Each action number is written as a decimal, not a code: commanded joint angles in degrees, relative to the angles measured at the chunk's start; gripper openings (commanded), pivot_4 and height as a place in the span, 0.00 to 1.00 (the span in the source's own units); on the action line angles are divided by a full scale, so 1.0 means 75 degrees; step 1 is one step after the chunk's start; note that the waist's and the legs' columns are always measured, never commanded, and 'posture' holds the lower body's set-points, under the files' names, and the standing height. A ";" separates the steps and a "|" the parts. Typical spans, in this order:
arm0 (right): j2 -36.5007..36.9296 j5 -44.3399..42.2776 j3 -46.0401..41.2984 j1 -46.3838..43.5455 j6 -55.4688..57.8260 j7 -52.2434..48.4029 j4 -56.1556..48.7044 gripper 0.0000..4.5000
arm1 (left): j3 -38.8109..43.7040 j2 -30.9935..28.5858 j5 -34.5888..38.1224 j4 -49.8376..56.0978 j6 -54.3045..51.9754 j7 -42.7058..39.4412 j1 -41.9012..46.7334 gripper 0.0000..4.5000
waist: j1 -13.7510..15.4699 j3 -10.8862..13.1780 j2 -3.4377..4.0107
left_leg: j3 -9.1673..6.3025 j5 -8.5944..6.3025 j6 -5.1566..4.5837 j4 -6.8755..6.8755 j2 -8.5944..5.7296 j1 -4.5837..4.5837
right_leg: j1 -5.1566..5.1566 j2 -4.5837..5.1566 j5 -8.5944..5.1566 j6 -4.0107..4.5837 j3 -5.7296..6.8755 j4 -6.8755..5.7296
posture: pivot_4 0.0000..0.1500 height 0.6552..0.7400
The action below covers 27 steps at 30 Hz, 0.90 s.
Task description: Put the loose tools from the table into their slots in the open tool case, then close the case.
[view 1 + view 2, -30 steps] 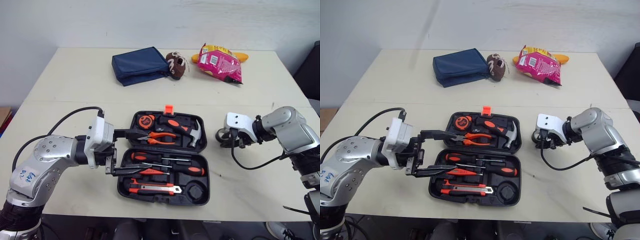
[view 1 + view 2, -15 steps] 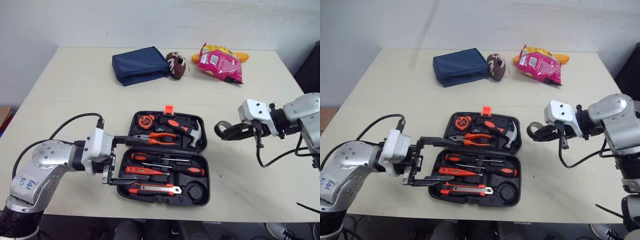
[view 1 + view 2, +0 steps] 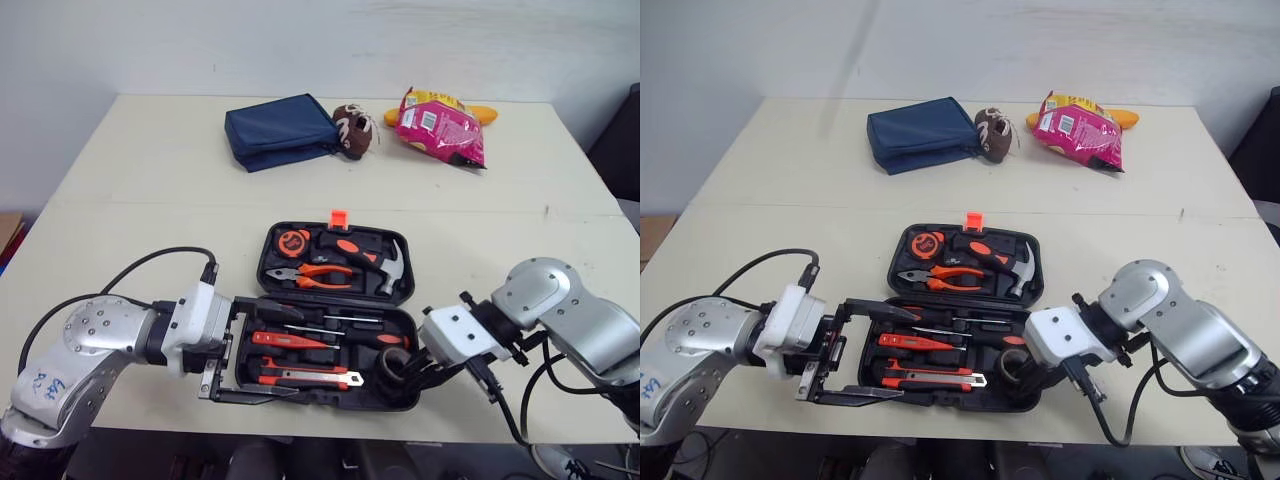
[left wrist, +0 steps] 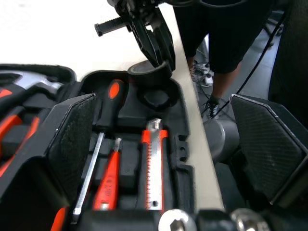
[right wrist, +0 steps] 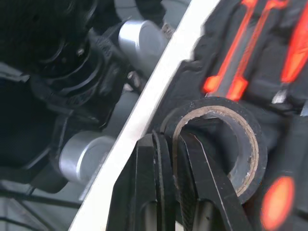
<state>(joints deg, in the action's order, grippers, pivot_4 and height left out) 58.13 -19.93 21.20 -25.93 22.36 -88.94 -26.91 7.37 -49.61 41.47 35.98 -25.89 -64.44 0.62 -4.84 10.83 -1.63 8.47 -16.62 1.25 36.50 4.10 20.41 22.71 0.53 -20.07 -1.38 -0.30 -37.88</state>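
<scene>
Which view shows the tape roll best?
Right wrist view: tape roll close up, its wall pinched by the right end effector, one finger inside the ring, one outside. Left wrist view shows it farther off, by the round slot of the tool case. Eye views show it small at the case's front right corner.

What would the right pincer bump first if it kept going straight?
Probably the round empty slot in the open black plastic tool case, just ahead of the black tape roll the right pincer grips.
</scene>
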 commanded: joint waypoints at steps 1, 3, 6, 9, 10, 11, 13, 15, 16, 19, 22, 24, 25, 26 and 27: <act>0.0119 0.0546 0.0226 0.0043 -0.0347 -0.0105 -0.0005 0.01 | 0.0642 -0.0237 0.0208 0.0280 -0.0073 -0.0014 -0.0390 1.00 | 0.0018 0.0003 -0.0005 | -0.0001 0.0001 0.0002 0.0000 0.0001 -0.0001 | 0.0003 -0.0001 -0.0001 0.0003 0.0002 -0.0003 | 1.00 1.00; 0.0158 0.0651 0.0299 0.0102 -0.0398 -0.0189 0.0067 0.01 | 0.0771 -0.0262 0.0296 0.0292 -0.0139 0.0034 -0.0453 1.00 | 0.0033 0.0003 -0.0007 | -0.0003 0.0002 0.0001 0.0000 -0.0002 -0.0001 | 0.0002 0.0001 -0.0001 0.0004 0.0003 -0.0003 | 1.00 1.00; -0.0187 0.0794 0.0503 0.0287 -0.0414 0.0082 0.0246 0.01 | 0.0785 -0.0243 0.0296 0.0202 -0.0168 0.0066 -0.0414 1.00 | 0.0044 0.0001 -0.0020 | -0.0003 0.0000 -0.0002 0.0001 -0.0004 -0.0001 | -0.0002 0.0006 -0.0001 0.0004 0.0003 -0.0001 | 1.00 1.00; -0.0280 0.1067 0.0636 0.0343 -0.0461 0.0143 0.0343 0.01 | 0.0757 -0.0232 0.0281 0.0205 -0.0202 0.0110 -0.0363 1.00 | 0.0057 0.0000 -0.0024 | -0.0004 -0.0001 -0.0004 0.0001 -0.0006 -0.0001 | -0.0002 0.0007 -0.0001 0.0005 0.0003 0.0000 | 1.00 1.00; -0.0271 0.1122 0.0658 0.0345 -0.0400 0.0129 0.0347 0.01 | 0.0758 -0.0233 0.0275 0.0197 -0.0212 0.0119 -0.0359 1.00 | 0.0040 0.0000 -0.0026 | -0.0004 -0.0001 -0.0004 0.0001 -0.0005 -0.0001 | -0.0003 0.0006 -0.0001 0.0005 0.0004 0.0000 | 1.00 1.00; -0.0250 0.1208 0.0675 0.0336 -0.0327 0.0153 0.0345 0.01 | 0.0757 -0.0237 0.0259 0.0188 -0.0208 0.0113 -0.0362 1.00 | 0.0030 0.0000 -0.0027 | -0.0004 -0.0002 -0.0004 0.0000 -0.0004 -0.0001 | -0.0003 0.0005 -0.0002 0.0006 0.0003 0.0001 | 1.00 1.00; -0.0163 0.1450 0.0769 0.0259 -0.0255 0.0138 0.0342 0.01 | 0.0749 -0.0230 0.0232 0.0158 -0.0201 0.0113 -0.0361 1.00 | 0.0031 -0.0001 -0.0028 | -0.0003 -0.0002 -0.0004 0.0000 -0.0004 -0.0002 | -0.0003 0.0005 -0.0002 0.0006 0.0003 0.0001 | 1.00 1.00; -0.0121 0.1692 0.0831 0.0171 -0.0176 0.0220 0.0351 0.01 | 0.0731 -0.0221 0.0196 0.0135 -0.0177 0.0111 -0.0357 1.00 | 0.0037 -0.0004 -0.0033 | -0.0003 -0.0002 -0.0004 0.0000 -0.0004 -0.0003 | -0.0005 0.0005 -0.0002 0.0006 0.0004 0.0001 | 1.00 1.00; -0.0113 0.1735 0.0855 0.0126 -0.0134 0.0214 0.0348 0.01 | 0.0722 -0.0215 0.0179 0.0122 -0.0163 0.0110 -0.0354 1.00 | 0.0039 -0.0006 -0.0037 | -0.0003 -0.0002 -0.0004 0.0000 -0.0004 -0.0006 | -0.0008 0.0007 -0.0002 0.0006 0.0004 0.0002 | 1.00 1.00; -0.0082 0.1922 0.0926 -0.0128 0.0088 0.0227 0.0331 0.01 | 0.0680 -0.0174 0.0152 0.0124 -0.0144 0.0148 -0.0346 1.00 | 0.0041 -0.0009 -0.0044 | -0.0003 -0.0005 -0.0010 0.0000 -0.0007 -0.0016 | -0.0022 0.0015 -0.0001 0.0006 0.0005 0.0006 | 1.00 1.00; -0.0187 0.1921 0.0958 -0.0272 0.0347 0.0338 0.0200 0.01 | 0.0634 -0.0151 0.0089 0.0097 -0.0095 0.0167 -0.0327 1.00 | 0.0040 -0.0010 -0.0047 | -0.0003 -0.0005 -0.0014 0.0001 -0.0013 -0.0017 | -0.0023 0.0023 0.0001 0.0007 0.0005 0.0007 | 1.00 1.00; -0.0259 0.1747 0.0944 -0.0296 0.0549 0.0370 0.0064 0.01 | 0.0627 -0.0141 0.0056 0.0090 -0.0069 0.0184 -0.0314 1.00 | 0.0043 -0.0010 -0.0048 | -0.0003 -0.0005 -0.0015 0.0001 -0.0013 -0.0017 | -0.0023 0.0023 0.0002 0.0008 0.0007 0.0007 | 1.00 1.00; -0.0279 0.1735 0.0948 -0.0311 0.0564 0.0378 0.0027 0.01 | 0.0630 -0.0137 0.0049 0.0085 -0.0063 0.0194 -0.0307 1.00 | 0.0039 -0.0010 -0.0048 | -0.0004 -0.0004 -0.0015 0.0001 -0.0012 -0.0017 | -0.0023 0.0023 0.0002 0.0008 0.0007 0.0006 | 1.00 1.00; -0.0286 0.1727 0.0945 -0.0320 0.0572 0.0373 -0.0003 0.01 | 0.0634 -0.0136 0.0042 0.0089 -0.0057 0.0206 -0.0309 1.00 | 0.0036 -0.0010 -0.0048 | -0.0004 -0.0004 -0.0015 0.0001 -0.0012 -0.0017 | -0.0022 0.0022 0.0002 0.0008 0.0007 0.0006 | 1.00 1.00; -0.0291 0.1723 0.0939 -0.0324 0.0581 0.0372 -0.0022 0.01 | 0.0636 -0.0136 0.0038 0.0092 -0.0053 0.0213 -0.0310 1.00 | 0.0032 -0.0010 -0.0048 | -0.0004 -0.0005 -0.0014 0.0001 -0.0011 -0.0017 | -0.0022 0.0022 0.0002 0.0008 0.0008 0.0006 | 1.00 1.00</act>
<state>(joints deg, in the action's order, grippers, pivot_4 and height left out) 55.85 -8.29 28.78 -27.93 25.90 -87.43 -26.94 12.03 -50.63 41.92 35.66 -27.17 -63.15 -2.24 -4.60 10.75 -1.99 8.45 -16.65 1.15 36.50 4.01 20.29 22.54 0.69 -20.06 -1.32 -0.23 -37.83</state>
